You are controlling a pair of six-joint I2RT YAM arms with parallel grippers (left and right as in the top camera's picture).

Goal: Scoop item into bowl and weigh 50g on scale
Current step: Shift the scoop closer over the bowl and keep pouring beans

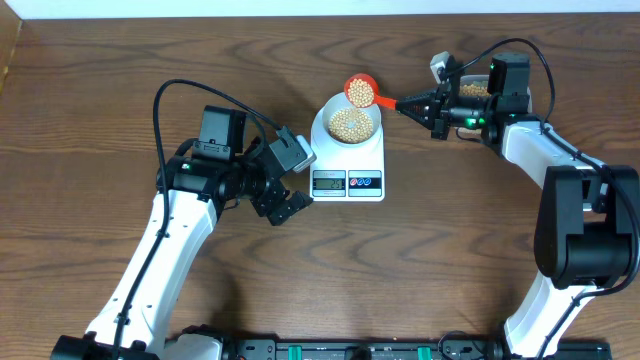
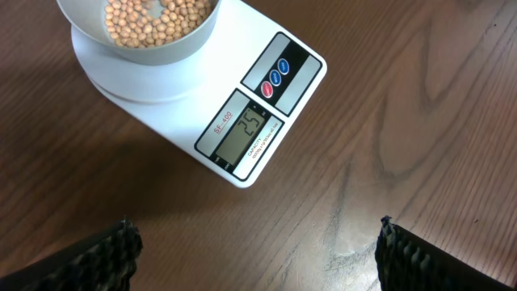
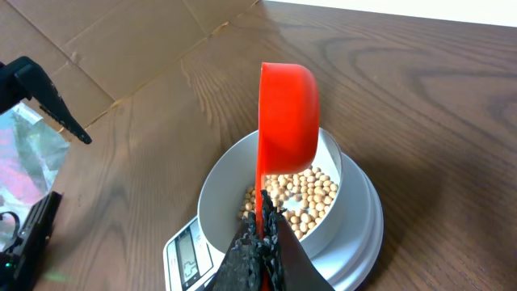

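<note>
The white scale [image 1: 348,165] stands mid-table with the white bowl [image 1: 332,113] on it, and beige beans [image 1: 350,124] cover the bowl's bottom. A red scoop [image 1: 359,91] with beans in it hangs over the bowl's far rim. My right gripper [image 1: 408,102] is shut on its handle. From the right wrist, the scoop [image 3: 287,113] is held about level above the bowl [image 3: 216,190] and the beans [image 3: 307,194], the gripper [image 3: 262,230] clamped on the handle. My left gripper [image 1: 290,205] stands open just left of the scale's display [image 2: 246,129], its fingers [image 2: 113,250] wide apart over bare wood.
A tub of beans [image 1: 473,88] sits behind the right arm, partly hidden by it. Tiled floor shows past the table's edge on the left arm's side. The table's far edge [image 1: 300,18] runs along the top.
</note>
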